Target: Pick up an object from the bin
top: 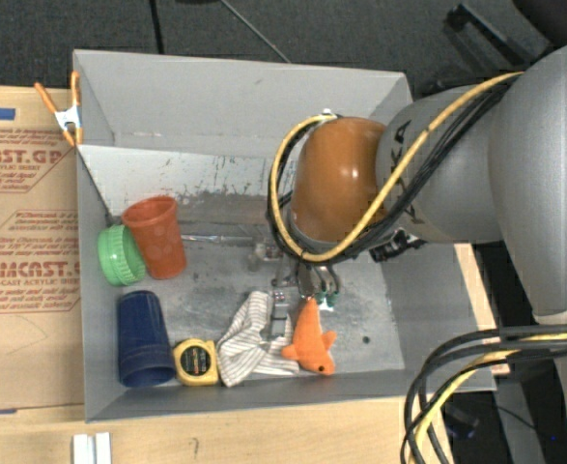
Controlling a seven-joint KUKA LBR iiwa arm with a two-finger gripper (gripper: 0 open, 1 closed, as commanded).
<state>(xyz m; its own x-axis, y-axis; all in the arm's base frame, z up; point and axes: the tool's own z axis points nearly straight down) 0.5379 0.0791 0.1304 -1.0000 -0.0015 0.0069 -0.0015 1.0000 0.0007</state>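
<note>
My gripper (302,300) hangs under the arm's orange dome, low over the bin's front middle. It stands open, one finger (279,309) down on a striped grey-white cloth (247,341) and the other finger (326,293) to the right. An orange fish-shaped soft toy (312,344) lies just below, its upper end reaching up between the two fingers. The cloth lies crumpled to the left of the toy and touches it.
A yellow tape measure (196,361) sits left of the cloth by the front wall. A dark blue cup (143,338) lies in the front left corner. An orange cup (157,236) and a green lid (119,256) lie along the left wall.
</note>
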